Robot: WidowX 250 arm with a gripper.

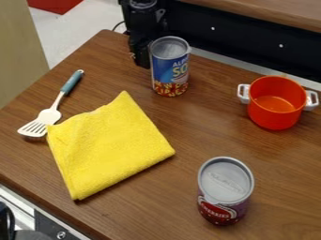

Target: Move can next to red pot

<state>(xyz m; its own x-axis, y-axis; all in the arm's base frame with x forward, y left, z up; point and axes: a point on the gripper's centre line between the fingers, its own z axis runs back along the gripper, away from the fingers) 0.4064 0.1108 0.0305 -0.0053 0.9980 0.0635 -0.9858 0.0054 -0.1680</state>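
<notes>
The end effector (143, 58) hangs low at the far edge of the worktop (188, 140); I cannot tell whether it is spread, pressed together or pinching anything. Right up against it, or just beside it, is the blue can (170, 70); whether they touch cannot be told. This can lies to the end effector's right in the view and slightly toward the camera, upright, its long axis vertical. With the can so near, a grip around its sides looks like the natural choice, needing little travel.

From the can, the red pot (276, 115) lies well off to the right in the view and somewhat nearer the camera, so the carry would run mostly sideways. A dark-red can (224, 197) also stands upright, much farther from the end effector, toward the camera and left of the pot. The task names only a can; the blue one, being nearest, seems the likelier. Set down too close, it could knock the pot's near-side white handle (244, 93).
</notes>
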